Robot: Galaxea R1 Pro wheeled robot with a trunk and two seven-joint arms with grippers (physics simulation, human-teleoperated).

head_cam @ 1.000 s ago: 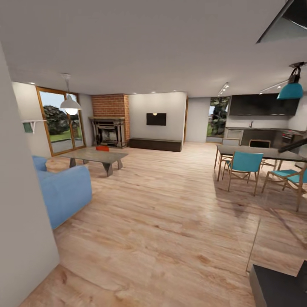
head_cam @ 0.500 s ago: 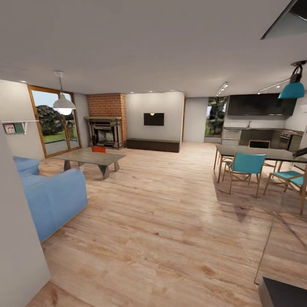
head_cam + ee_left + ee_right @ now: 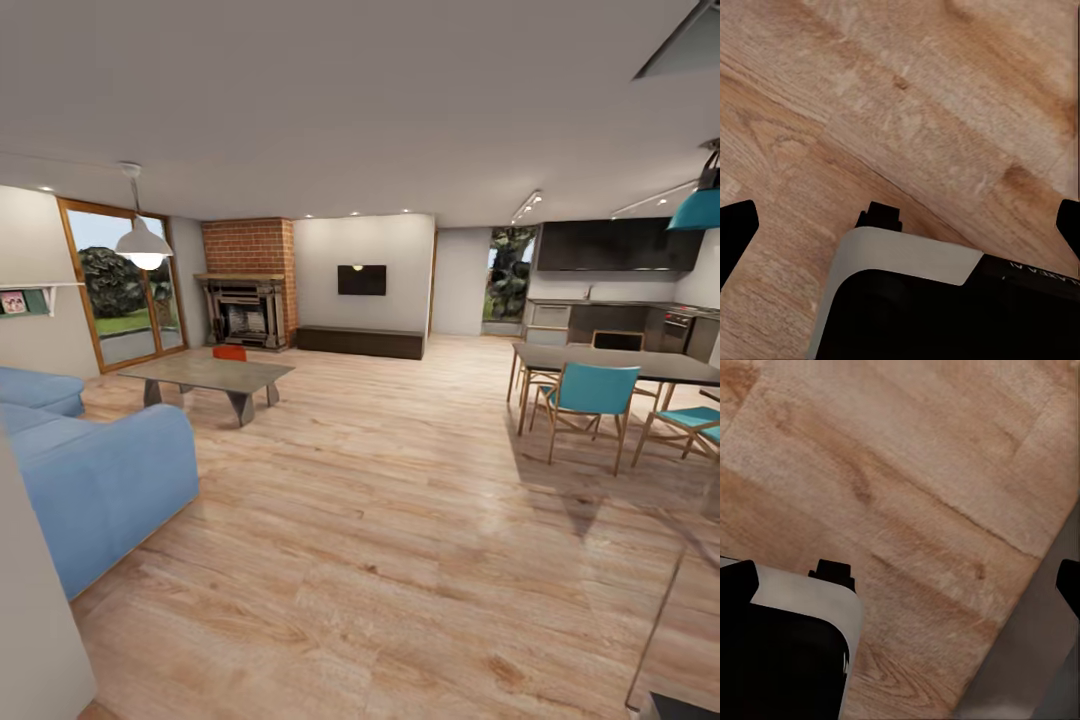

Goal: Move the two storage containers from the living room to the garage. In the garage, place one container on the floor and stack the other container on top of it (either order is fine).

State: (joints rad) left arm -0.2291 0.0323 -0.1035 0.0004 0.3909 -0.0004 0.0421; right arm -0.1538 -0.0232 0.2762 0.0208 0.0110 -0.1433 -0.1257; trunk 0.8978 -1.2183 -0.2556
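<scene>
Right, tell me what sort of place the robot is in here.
An open-plan home: a living room running into a dining and kitchen area. The brick fireplace, wall-mounted TV and blue sofa mark the lounge; a dining table with teal chairs stands at the right. One orange-red container sits on the coffee table.

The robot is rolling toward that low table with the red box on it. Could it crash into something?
Maybe. The blue sofa sits close on its left, beside the way to the coffee table, so the base might clip it. The storage container stands at the table's far edge, so it may be awkward to reach across.
</scene>
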